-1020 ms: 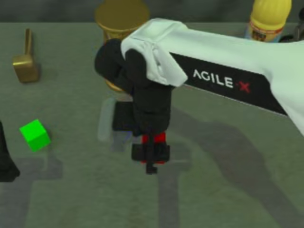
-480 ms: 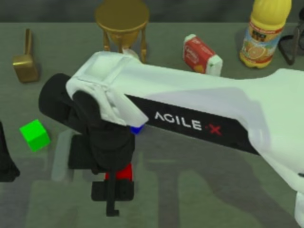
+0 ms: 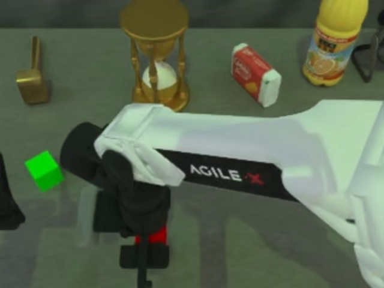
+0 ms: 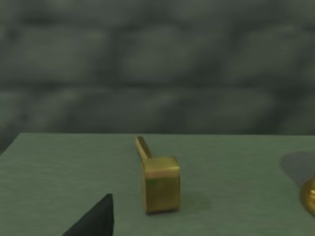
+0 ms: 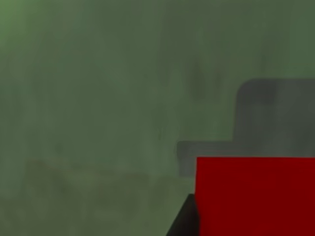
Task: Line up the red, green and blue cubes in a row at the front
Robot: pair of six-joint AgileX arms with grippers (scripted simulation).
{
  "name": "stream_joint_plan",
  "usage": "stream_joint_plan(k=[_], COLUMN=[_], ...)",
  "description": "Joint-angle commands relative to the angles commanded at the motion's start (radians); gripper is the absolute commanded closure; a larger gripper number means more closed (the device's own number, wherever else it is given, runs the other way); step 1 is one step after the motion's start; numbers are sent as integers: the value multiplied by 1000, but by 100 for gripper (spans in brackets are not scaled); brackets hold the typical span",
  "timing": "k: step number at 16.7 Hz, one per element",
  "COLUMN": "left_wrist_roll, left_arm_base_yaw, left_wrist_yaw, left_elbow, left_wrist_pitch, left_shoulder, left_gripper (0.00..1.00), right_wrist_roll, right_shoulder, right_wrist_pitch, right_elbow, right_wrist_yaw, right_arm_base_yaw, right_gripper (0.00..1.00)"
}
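My right claw [image 3: 146, 252] sits low over the front of the desk [image 3: 252, 252], left of centre in the top view, pointing down with the red cube [image 3: 151, 235] clamped between its fingers. From above, only a sliver of red shows beneath the black wrist housing. In the right wrist view the red cube [image 5: 256, 195] fills the near corner, hard against a dark finger [image 5: 183, 220], with bare green desk [image 5: 98, 98] and the claw's grey shadow beyond it. I cannot tell whether the cube is resting on the desk or held just above it.

The right arm [image 3: 252, 162] stretches across the desk from the right side, its white casing and black lettered band covering much of the middle.

The green cube [image 3: 44, 170] lies on the desk to the left of the claw, apart from it and a little farther back. I cannot see the blue cube in any view.

My left arm is parked at the left edge; only a dark part of it [image 3: 7, 204] shows from above, and I cannot tell how its claw stands.

Along the back stand a golden hourglass [image 3: 155, 54], a small golden hammer [image 3: 32, 75] at the far left, a red-and-white packet [image 3: 256, 73], and an orange juice bottle [image 3: 334, 39] at the right. The left wrist view shows the hammer [image 4: 158, 179] lying on the desk.
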Motion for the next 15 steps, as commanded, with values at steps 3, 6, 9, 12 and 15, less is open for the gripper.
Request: stream_joint_plan(k=[3,6,9,12,15], left_wrist_roll=[0,0,0,0,0], left_arm_base_yaw=[0,0,0,0,0], left_wrist_yaw=[0,0,0,0,0], left_elbow=[0,0,0,0,0], left_wrist_pitch=[0,0,0,0,0], left_shoulder=[0,0,0,0,0], left_gripper=[0,0,0,0,0], right_wrist_roll=[-1,-1,-1,-1,-1], right_shoulder=[15,15,15,15,15], right_wrist_pitch=[52,52,52,52,52], right_elbow=[-48,-48,-48,-48,-48], right_wrist_yaw=[1,1,1,1,1], right_arm_base_yaw=[3,3,3,3,3], right_gripper=[100,100,77,55,32])
